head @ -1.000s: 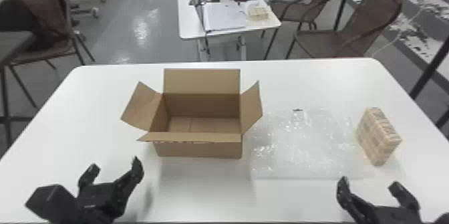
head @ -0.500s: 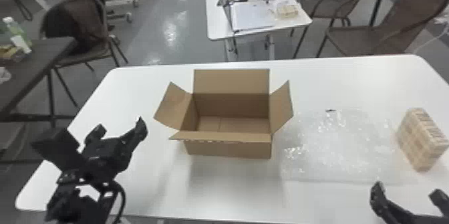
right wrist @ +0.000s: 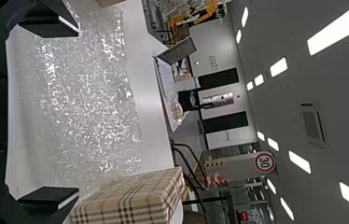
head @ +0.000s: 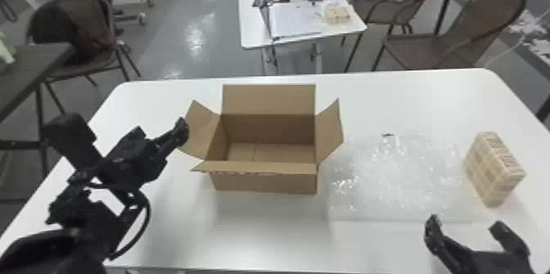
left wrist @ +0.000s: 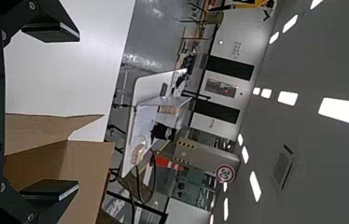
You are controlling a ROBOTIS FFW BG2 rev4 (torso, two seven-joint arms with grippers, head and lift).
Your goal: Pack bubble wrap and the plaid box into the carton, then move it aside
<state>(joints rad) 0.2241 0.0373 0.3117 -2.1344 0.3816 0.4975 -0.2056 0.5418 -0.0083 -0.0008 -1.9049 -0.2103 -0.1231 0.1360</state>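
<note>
The left gripper (head: pixel 161 129), wide open and empty, is near the carton's (head: pixel 264 182) left flap edge. The right gripper (head: pixel 466 225) also has open room between its fingers; beyond them lie bubble wrap (head: pixel 397 175) and plaid box (head: pixel 489 171).

Brown was seen on the carton (head: pixel 264 181), white on the desk (head: pixel 270 232), beige-and-dark plaid on the box (right wrist: pixel 130 200).

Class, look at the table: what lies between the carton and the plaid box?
The bubble wrap lies there, spread flat on the table between the carton and the plaid box, as the head view shows.
</note>
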